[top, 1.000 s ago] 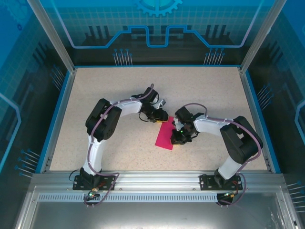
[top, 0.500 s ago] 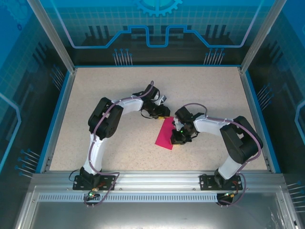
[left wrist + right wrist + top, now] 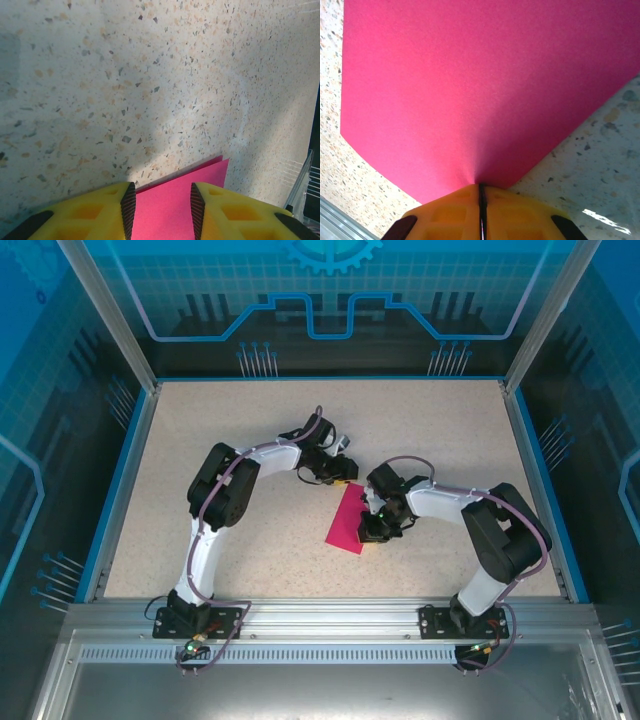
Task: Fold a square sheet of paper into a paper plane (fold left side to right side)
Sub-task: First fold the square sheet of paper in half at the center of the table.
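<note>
Thin magenta-pink folded sheet of paper (image 3: 348, 520) is lying flat near centre of speckled beige table (image 3: 250, 440). Right gripper (image 3: 481, 189) is clamping its 3 o'clock edge, likely anchoring it. Left gripper (image 3: 161, 194) is hovering, jaws apart, over the 12 o'clock corner, probably lining up a crease.

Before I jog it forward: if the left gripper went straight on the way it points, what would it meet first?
Probably the pink paper: its end lies in the gap of the open left gripper, which points steeply down. Just beyond is the speckled table. The gripper's height above the paper is unclear.
</note>
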`<state>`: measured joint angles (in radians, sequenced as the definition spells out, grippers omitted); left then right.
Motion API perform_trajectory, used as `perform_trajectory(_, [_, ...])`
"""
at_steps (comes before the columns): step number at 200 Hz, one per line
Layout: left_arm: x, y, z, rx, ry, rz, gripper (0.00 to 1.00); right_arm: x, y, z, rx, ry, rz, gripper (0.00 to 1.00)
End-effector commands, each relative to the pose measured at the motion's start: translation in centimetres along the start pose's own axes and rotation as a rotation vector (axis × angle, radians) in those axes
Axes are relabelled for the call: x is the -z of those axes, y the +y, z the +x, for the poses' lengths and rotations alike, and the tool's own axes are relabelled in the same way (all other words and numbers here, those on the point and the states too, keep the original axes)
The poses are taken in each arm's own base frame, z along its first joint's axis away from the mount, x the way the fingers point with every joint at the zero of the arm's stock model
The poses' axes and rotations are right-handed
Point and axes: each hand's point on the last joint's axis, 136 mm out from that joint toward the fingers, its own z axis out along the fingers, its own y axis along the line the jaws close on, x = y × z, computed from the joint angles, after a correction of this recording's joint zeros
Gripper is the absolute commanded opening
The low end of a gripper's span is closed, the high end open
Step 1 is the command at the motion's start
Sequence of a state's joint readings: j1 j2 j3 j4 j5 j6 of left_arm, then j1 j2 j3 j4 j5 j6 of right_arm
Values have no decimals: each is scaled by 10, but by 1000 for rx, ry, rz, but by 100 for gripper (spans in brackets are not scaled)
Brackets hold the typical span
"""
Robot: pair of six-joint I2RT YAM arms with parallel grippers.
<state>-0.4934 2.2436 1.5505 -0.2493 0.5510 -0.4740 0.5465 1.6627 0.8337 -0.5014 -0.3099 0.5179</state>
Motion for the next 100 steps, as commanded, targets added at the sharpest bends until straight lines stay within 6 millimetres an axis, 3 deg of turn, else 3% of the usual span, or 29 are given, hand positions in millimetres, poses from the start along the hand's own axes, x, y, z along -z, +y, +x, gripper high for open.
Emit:
perform_trajectory(1, [15,10,-31,-14,-107,-39,38,-2,-52,26,-52,89,207,10])
perform_trajectory(50, [74,-6,-39,-50,-204,-37,41,20,-48,-2,-18,-19,164,12])
perform_trajectory(79, [93,-10,-17,-53,-197,-41,41,41,-35,-20,11,-128,91,15])
perform_trajectory(100, [93,-11,6,-15,-167,-9,40,59,-34,-29,0,-223,37,33])
